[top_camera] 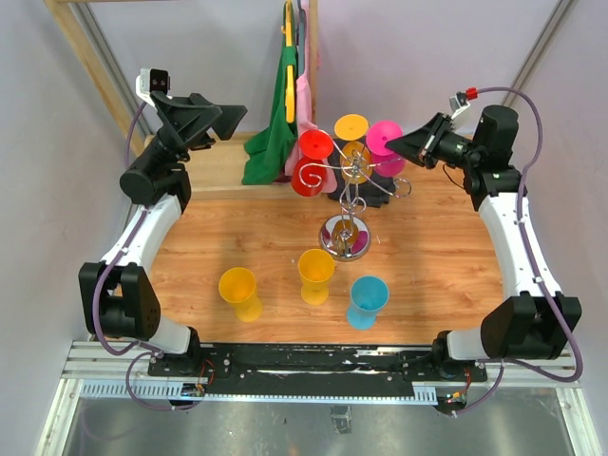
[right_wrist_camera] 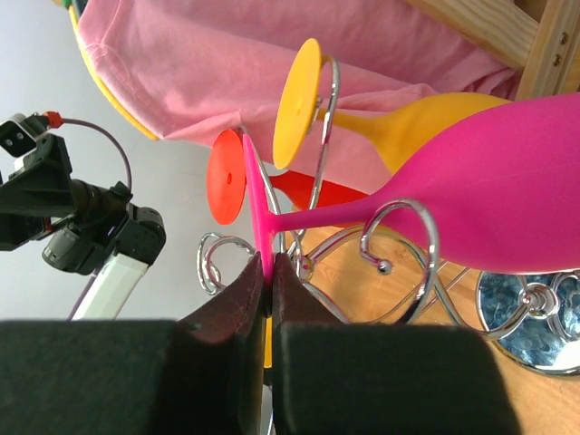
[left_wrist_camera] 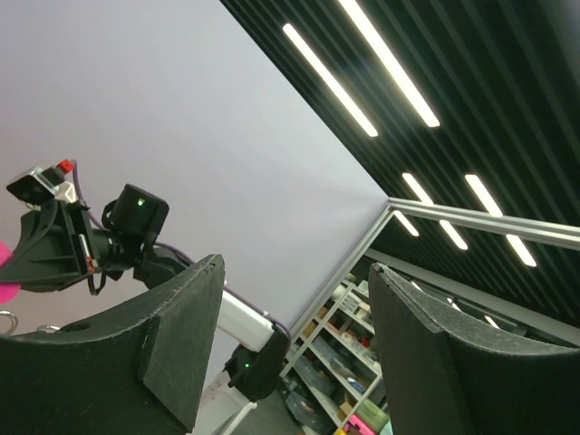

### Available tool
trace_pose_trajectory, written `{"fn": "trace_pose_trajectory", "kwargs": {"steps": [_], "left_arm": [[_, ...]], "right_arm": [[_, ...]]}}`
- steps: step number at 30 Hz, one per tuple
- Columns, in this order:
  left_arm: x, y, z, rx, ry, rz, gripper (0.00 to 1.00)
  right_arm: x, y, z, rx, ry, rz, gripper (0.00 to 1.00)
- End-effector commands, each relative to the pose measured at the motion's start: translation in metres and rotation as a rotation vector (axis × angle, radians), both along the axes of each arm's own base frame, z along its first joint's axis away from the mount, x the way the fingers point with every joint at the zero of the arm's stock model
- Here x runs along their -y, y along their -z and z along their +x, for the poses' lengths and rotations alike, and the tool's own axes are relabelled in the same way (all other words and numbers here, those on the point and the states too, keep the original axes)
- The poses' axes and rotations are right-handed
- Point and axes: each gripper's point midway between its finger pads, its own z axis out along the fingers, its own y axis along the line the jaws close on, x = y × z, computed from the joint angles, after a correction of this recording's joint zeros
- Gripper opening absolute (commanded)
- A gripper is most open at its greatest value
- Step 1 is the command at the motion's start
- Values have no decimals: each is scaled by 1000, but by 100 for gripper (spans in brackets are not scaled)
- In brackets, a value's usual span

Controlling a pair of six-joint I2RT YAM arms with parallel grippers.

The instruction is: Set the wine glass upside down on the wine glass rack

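The wine glass rack point(top_camera: 345, 237) stands mid-table, its chrome arms spreading near the back. A pink wine glass point(top_camera: 384, 139) hangs upside down at the rack's right side. My right gripper point(top_camera: 407, 144) is shut on the edge of its foot disc. In the right wrist view the right gripper point(right_wrist_camera: 270, 265) pinches the thin pink foot, and the pink wine glass point(right_wrist_camera: 507, 195) has its stem running past a spiral loop point(right_wrist_camera: 403, 237) of the rack. A red glass point(top_camera: 312, 157) and an orange glass point(top_camera: 352, 129) hang inverted on other arms. My left gripper point(top_camera: 231, 119) is raised at the back left, open and holding nothing.
Three glasses stand upright near the front: yellow point(top_camera: 239, 291), orange point(top_camera: 315, 275) and blue point(top_camera: 367, 301). Green and pink cloths point(top_camera: 275, 133) hang from a wooden frame behind the rack. The left wrist view shows ceiling, a wall and the right arm point(left_wrist_camera: 100, 237).
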Motion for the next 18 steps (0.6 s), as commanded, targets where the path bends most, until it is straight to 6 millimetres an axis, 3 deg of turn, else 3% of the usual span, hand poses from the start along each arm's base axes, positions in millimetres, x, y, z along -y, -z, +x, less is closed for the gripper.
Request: {"fn": "trace_pose_trajectory", "kwargs": {"steps": [1,12,18], "left_arm": [[-5,-7,-49,196,35,-14,70],[-5,-7,-50,192,35,-12,69],[-5,-7,-50,191,35,-11,69]], "right_arm": [[-6,-12,-20,60,-41,-18,1],[-5,-1,-30,42,-35,-19,1],[8,-2,-28,40,10,-21,1]]}}
